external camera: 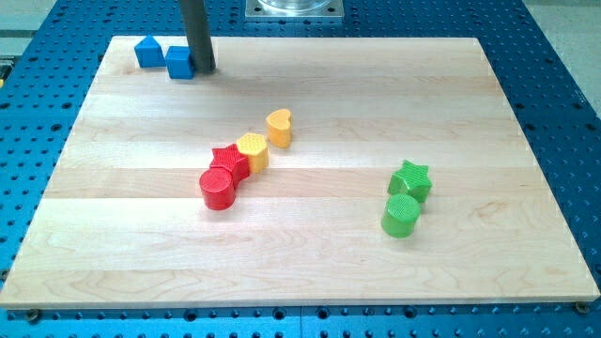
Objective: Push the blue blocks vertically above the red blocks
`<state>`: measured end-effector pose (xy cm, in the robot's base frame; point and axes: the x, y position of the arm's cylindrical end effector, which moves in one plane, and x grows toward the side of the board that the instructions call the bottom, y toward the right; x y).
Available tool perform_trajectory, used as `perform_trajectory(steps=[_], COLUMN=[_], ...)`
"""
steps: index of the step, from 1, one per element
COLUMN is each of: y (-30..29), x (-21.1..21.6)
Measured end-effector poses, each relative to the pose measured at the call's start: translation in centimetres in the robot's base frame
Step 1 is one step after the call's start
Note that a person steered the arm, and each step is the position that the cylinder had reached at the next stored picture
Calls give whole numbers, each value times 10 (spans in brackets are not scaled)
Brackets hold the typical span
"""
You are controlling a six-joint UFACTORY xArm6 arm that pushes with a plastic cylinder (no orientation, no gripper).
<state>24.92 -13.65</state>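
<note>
Two blue blocks sit near the board's top left: a blue triangular block (147, 52) and a blue cube (179, 63) just right of it. My tip (204, 69) stands right against the blue cube's right side. A red cylinder (217, 189) and a red star (230, 162) lie touching near the middle of the board, well below and to the right of the blue blocks.
A yellow hexagon-like block (254, 150) touches the red star, with a yellow heart (279, 127) just up-right of it. A green star (410, 179) and green cylinder (401, 215) sit at the right. The wooden board (310, 272) lies on a blue perforated table.
</note>
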Motion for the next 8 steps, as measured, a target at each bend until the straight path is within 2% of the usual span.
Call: perform_trajectory(steps=[1, 2, 3, 4, 5, 6, 7, 8], y=[-5, -17, -88, -125, -74, -62, -68, -37], x=[-54, -58, -58, -36, 16, 18, -28, -13])
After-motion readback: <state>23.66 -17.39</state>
